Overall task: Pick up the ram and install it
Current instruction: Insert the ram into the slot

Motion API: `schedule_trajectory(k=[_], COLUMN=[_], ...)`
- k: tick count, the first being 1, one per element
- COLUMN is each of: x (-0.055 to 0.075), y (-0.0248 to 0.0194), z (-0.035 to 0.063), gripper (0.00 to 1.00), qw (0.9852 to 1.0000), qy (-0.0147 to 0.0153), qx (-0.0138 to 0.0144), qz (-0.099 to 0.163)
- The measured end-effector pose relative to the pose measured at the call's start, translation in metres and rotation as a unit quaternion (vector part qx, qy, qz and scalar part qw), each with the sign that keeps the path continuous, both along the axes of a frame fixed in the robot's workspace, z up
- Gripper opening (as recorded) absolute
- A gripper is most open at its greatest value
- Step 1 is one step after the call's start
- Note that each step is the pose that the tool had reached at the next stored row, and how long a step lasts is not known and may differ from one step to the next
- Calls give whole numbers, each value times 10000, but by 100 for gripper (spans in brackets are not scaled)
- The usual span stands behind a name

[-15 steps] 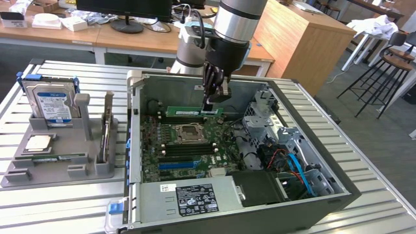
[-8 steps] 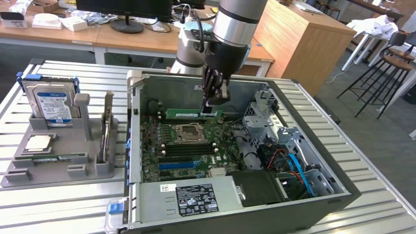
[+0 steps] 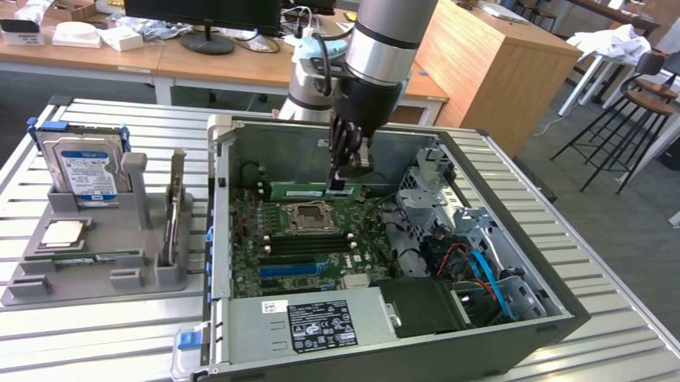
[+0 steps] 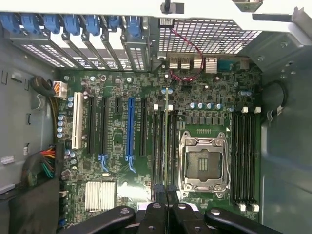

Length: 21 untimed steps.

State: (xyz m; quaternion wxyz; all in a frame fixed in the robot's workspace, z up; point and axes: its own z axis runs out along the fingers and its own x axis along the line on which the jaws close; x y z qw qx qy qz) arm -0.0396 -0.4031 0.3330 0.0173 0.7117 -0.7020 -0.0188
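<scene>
Green slim circuit-board ram stick (image 3: 308, 191), clamped edge-on between the nearly shut fingers of the black gripper (image 3: 341, 181), over the black memory slots (image 4: 157, 146) beside the empty metal processor socket (image 4: 204, 163); any skew to the slot could jam or bend it.

metal table (image 3: 95, 344), pc case (image 3: 531, 334), grey tray (image 3: 66, 276)

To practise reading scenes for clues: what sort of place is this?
Probably a robotics lab or workshop in an office-like room: wooden desks with a monitor behind, bar stools at the side, and an open PC case on a slatted metal table.
</scene>
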Motion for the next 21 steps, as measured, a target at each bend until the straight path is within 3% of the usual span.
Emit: schedule_trajectory(k=[21], x=[0], y=[0], z=[-208], gripper=[11], qw=[10000], qy=[0], qx=[0], qz=[0])
